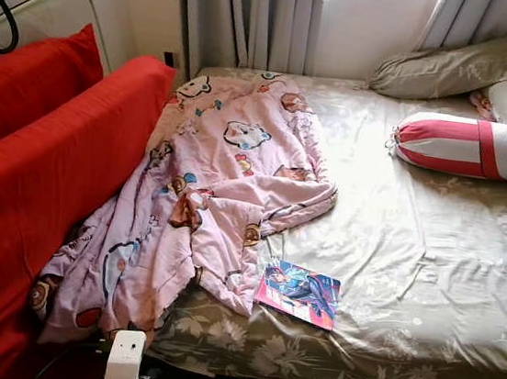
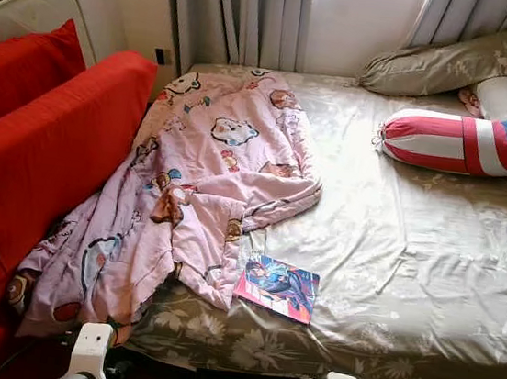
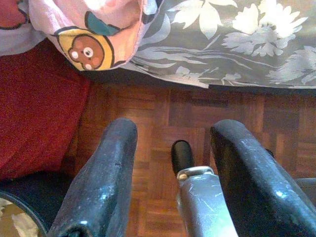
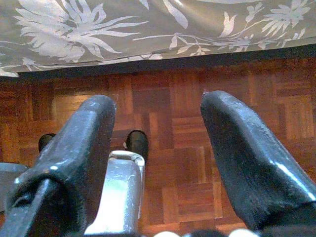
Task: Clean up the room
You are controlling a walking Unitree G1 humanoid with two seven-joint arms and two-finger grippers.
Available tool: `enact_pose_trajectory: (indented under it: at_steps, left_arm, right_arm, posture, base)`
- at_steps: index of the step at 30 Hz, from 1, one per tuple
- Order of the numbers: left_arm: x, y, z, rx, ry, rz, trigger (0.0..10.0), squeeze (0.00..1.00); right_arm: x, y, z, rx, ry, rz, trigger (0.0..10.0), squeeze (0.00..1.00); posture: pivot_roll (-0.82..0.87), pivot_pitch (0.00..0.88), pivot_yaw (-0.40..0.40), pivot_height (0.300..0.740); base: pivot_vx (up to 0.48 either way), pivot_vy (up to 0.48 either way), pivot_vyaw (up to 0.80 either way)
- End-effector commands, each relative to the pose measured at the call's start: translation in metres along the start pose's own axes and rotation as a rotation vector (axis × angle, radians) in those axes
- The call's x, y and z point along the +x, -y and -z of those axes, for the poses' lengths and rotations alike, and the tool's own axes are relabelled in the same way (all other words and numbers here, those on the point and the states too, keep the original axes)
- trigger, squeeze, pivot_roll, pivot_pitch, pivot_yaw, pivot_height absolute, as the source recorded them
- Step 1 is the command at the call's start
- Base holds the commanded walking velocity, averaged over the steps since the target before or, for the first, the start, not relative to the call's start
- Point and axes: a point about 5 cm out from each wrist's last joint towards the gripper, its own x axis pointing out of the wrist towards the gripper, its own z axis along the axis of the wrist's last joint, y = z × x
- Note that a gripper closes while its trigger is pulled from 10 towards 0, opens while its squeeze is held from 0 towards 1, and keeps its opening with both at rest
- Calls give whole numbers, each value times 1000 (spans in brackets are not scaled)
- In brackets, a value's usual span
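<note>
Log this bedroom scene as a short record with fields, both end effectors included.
bed: floral grey sheet
blanket: pink cartoon blanket, crumpled, hanging off the near-left corner
book: colourful cover, flat near the front edge, touching the blanket
pillows: striped bolster, grey pillow
left side: red cushions
left end effector: open, above parquet floor
right end effector: open, above floor

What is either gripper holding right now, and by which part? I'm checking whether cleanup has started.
Nothing. The left gripper and right gripper are open above the floor.
</note>
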Motion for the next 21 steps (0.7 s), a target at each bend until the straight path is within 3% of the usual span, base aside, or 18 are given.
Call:
enact_pose_trajectory:
  at_steps: [1,3,21]
  left_arm:
    - [-1,-2,4,-1,-17,-1,10000,0]
    - [-1,-2,4,-1,-18,0,10000,0]
    - [-1,-3,5,8,-21,3,10000,0]
  right_arm:
    - [0,0,1,-8,-3,-3,10000,0]
    - [0,-1,1,-2,-7,-6,10000,0]
    - [0,-3,2,10,-6,-9,10000,0]
  posture:
    - [44,20,21,740]
    - [44,20,21,740]
    - [37,0,27,740]
  base:
    - [262,0,800]
    - [262,0,659]
    - [59,0,0]
